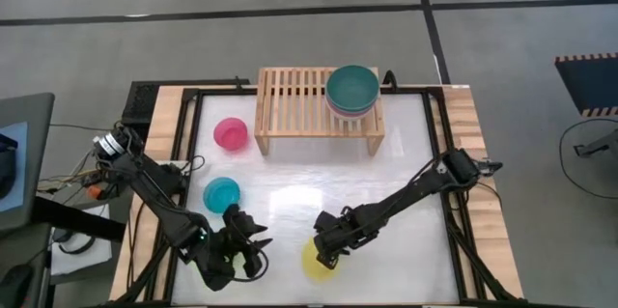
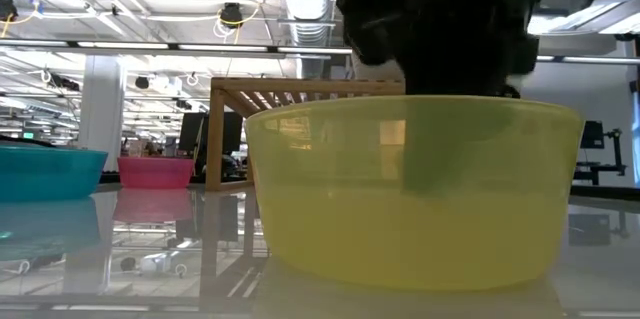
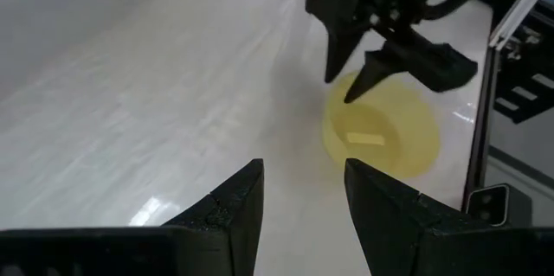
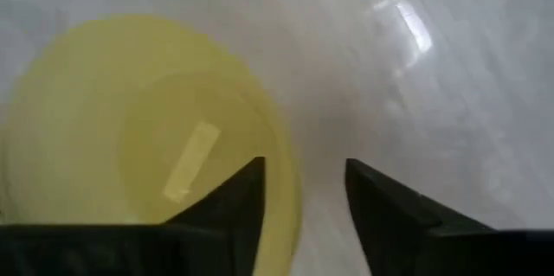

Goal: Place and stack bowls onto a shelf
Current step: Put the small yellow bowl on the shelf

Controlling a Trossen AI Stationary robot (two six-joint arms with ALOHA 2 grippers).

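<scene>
A small yellow bowl (image 1: 317,262) rests on its base near the table's near edge. My right gripper (image 1: 328,247) is open above it, pointing down. One finger (image 2: 432,159) reaches inside the bowl and the other stands outside the rim (image 4: 290,191); no touch shows. My left gripper (image 1: 253,248) waits open to the bowl's left, over bare table. A cyan bowl (image 1: 221,192) and a pink bowl (image 1: 231,134) sit on the table's left half. The wood shelf (image 1: 299,105) stands at the far edge, with a teal bowl (image 1: 352,86) topping a stack on its right end.
Black frame rails (image 1: 436,144) and a wood border edge the white tabletop. The cyan bowl lies just beyond my left gripper. Open tabletop (image 1: 319,178) stretches between the yellow bowl and the shelf. The shelf's left and middle slats (image 1: 290,96) are bare.
</scene>
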